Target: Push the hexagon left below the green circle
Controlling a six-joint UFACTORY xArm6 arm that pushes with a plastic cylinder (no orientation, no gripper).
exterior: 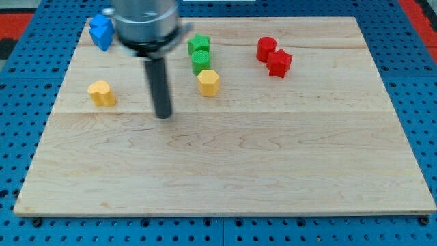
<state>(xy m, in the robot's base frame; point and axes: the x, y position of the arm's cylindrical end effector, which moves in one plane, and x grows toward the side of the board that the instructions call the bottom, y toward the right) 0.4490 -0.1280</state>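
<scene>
Since pushing left needs a start from the right, badly placed now: my tip (163, 115) down on the wooden board (273, 171), left of the yellow hexagon (208, 82), apart. Hexagon touching the green circle (201, 62), just below. No gripper, only rod.

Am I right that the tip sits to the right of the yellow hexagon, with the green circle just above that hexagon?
Not quite. In the camera view my tip is to the view's left of the yellow hexagon, apart from it, not to its right. The rest holds: the green circle sits just above the hexagon.
</scene>
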